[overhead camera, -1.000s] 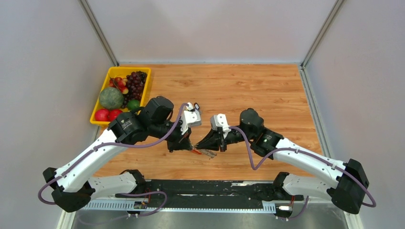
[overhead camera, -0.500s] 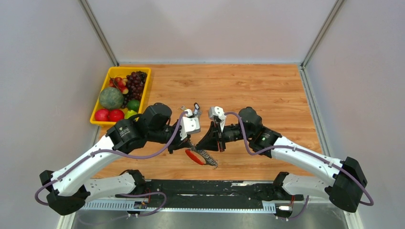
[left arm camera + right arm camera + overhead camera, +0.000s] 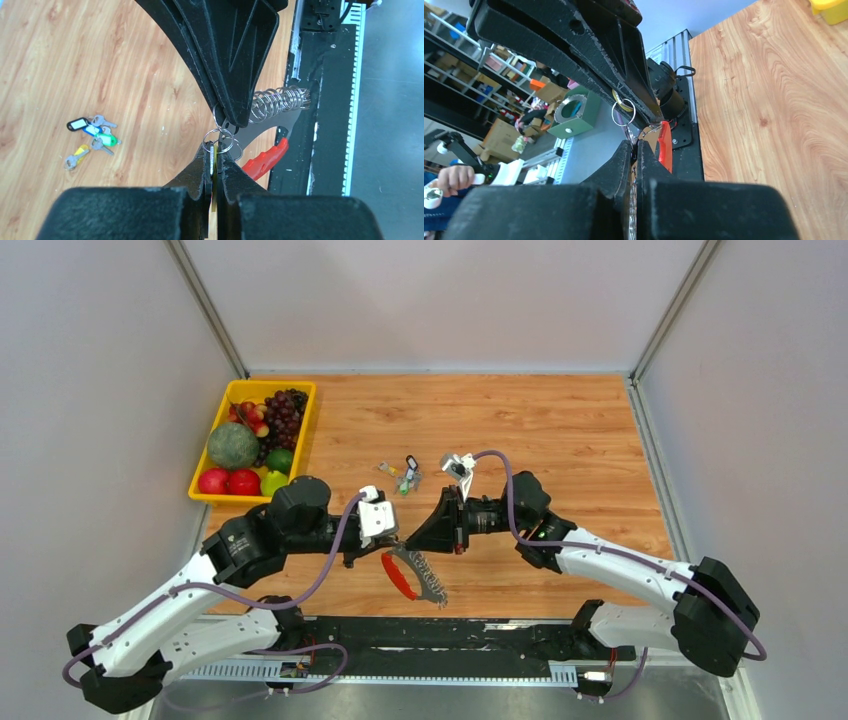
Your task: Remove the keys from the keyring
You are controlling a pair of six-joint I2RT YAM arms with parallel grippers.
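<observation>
The keyring (image 3: 398, 575) is a red oval loop hanging above the table's near edge, with metal wire rings packed along its right side. My left gripper (image 3: 396, 540) and right gripper (image 3: 413, 539) meet tip to tip just above it. In the left wrist view my left gripper (image 3: 214, 146) is shut on a thin flat key with a yellow edge, which is joined by small wire rings (image 3: 222, 137) to the keyring (image 3: 265, 157). The packed wire rings show behind it. My right gripper (image 3: 635, 145) is shut on the keyring's grey side, beside the red loop (image 3: 665, 145).
A yellow tray (image 3: 252, 387) of fruit stands at the back left. A small cluster of keys with green, black and yellow tags (image 3: 404, 475) lies on the wood behind the grippers. A black rail (image 3: 450, 635) runs along the near edge.
Both grippers have turned almost in place, the left arm pulling back and left. The keyring still hangs in about the same place. The small key cluster behind has come into view.
</observation>
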